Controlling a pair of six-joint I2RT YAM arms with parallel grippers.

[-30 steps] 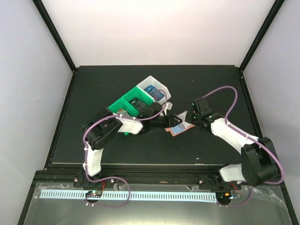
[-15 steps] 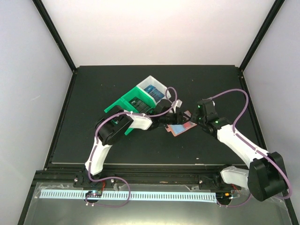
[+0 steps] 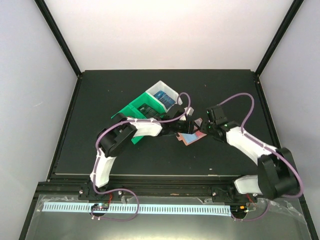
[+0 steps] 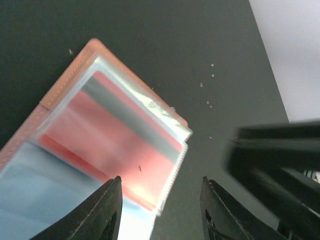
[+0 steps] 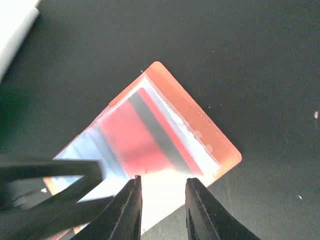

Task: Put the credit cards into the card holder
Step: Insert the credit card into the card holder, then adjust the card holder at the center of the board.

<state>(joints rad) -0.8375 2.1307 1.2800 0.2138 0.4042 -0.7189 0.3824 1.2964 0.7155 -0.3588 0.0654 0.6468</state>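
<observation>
The salmon-brown card holder [image 3: 192, 135] lies open on the black table. A red card with a grey stripe [image 5: 145, 135] sits in its clear pocket and also shows in the left wrist view [image 4: 120, 145]. My left gripper [image 4: 161, 200] is open and empty, low over the holder's [image 4: 65, 85] corner edge. My right gripper [image 5: 162, 192] is open and empty, just above the holder's [image 5: 200, 125] pale pocket. In the top view the left gripper [image 3: 181, 128] and the right gripper [image 3: 206, 127] flank the holder closely. A blue card [image 3: 161, 95] lies in the white bin and a dark card [image 3: 145, 107] in the green bin.
The green bin [image 3: 131, 111] and the white bin [image 3: 170, 90] stand just behind the left arm's wrist. The other gripper shows as a blurred black shape in each wrist view: the right gripper [image 4: 280, 165], the left gripper [image 5: 50, 185]. The table's edge [image 4: 270, 60] lies to the right.
The right gripper drew back a little to the right, then returned beside the holder. The left gripper shifted slightly at the holder's left edge. The holder stays in place.
</observation>
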